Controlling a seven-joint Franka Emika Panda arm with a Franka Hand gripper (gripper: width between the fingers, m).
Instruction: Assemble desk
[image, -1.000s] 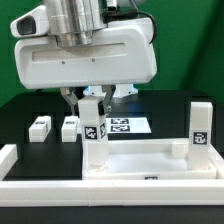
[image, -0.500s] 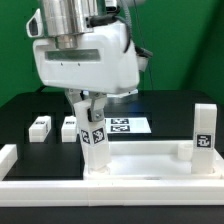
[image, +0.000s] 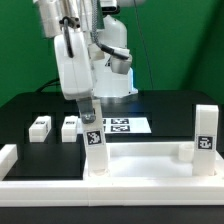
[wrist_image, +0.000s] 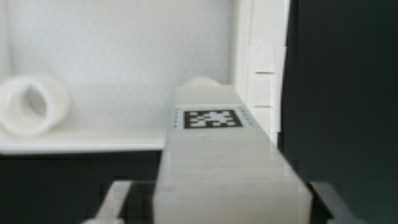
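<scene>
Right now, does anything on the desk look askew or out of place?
Nothing clearly wrong. The held leg in the gripper seems to lean slightly on the desk top; the other standing leg is upright.

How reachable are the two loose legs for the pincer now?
Probably not yet: the pincer is shut on an upright leg on the desk top. Nothing stands over the loose legs, so after release the way looks free.

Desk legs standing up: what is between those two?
Bare desk top and a small round white piece between the leg in the claw and the other leg, in the exterior view.
</scene>
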